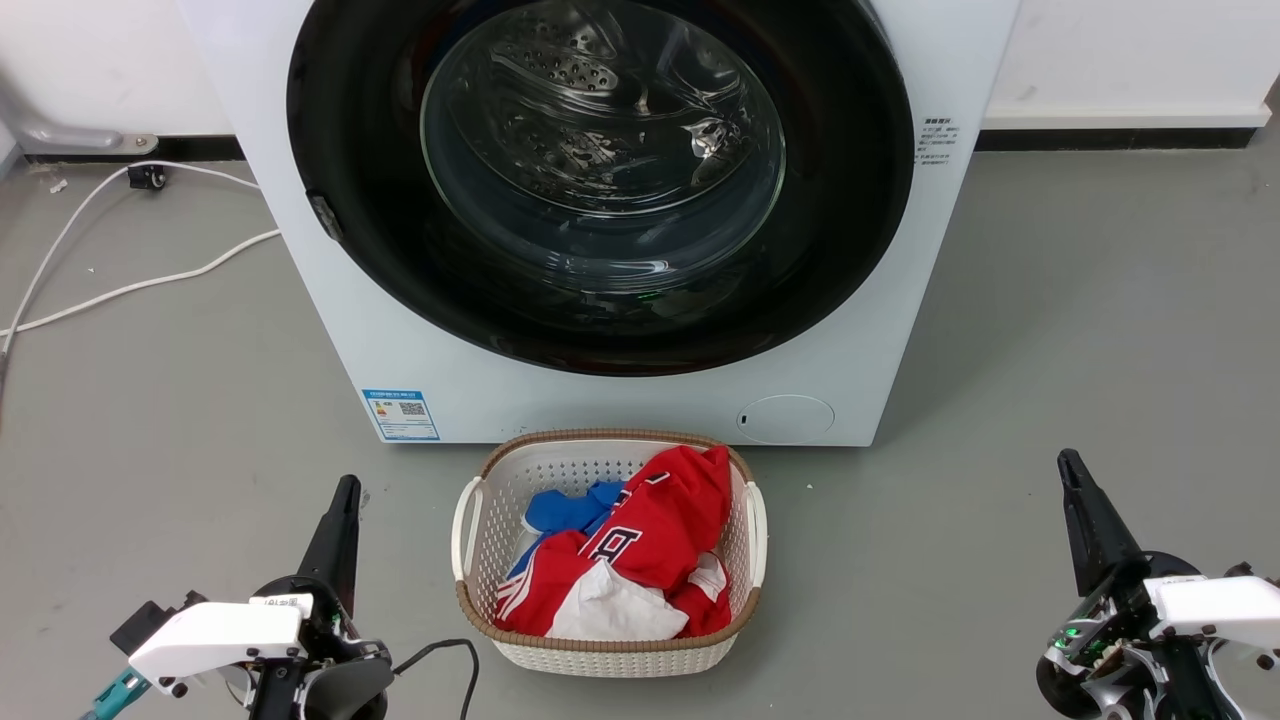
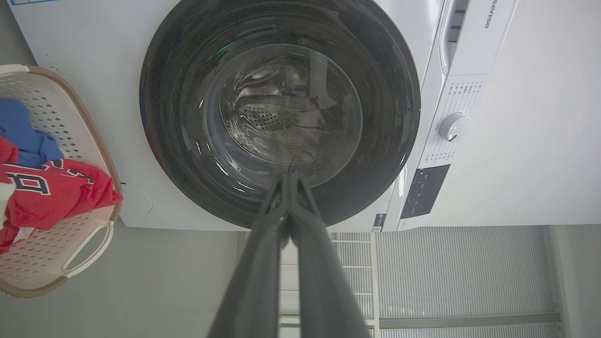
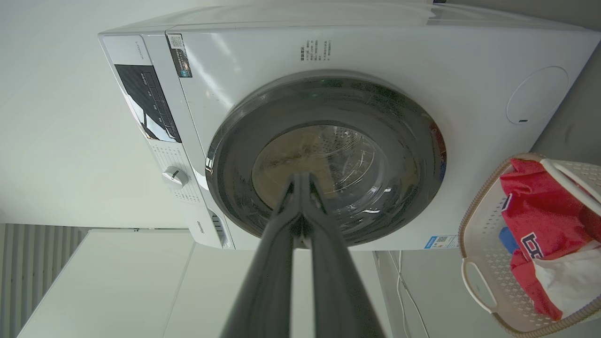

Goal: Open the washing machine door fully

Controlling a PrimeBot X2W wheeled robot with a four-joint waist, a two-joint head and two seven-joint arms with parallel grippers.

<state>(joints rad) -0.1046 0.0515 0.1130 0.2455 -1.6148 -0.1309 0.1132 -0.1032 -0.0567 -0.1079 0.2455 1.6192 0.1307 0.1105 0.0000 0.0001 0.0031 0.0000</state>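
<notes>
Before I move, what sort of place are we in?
Likely a laundry area, maybe a test room: a white washer with a black door, a basket of clothes before it, and a loose cable on the grey floor.

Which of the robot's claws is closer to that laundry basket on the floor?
Left. The left claw sits just beside the left handle of the laundry basket. The right claw is well beyond the basket's right side, across a wide gap. Neither touches it.

White laundry basket (image 1: 490, 540) on grey floor (image 1: 1000, 350) holds red jersey (image 1: 670, 510), blue garment (image 1: 565, 508) and white cloth (image 1: 615, 610). White cable (image 1: 240, 250) lies to the left.
</notes>
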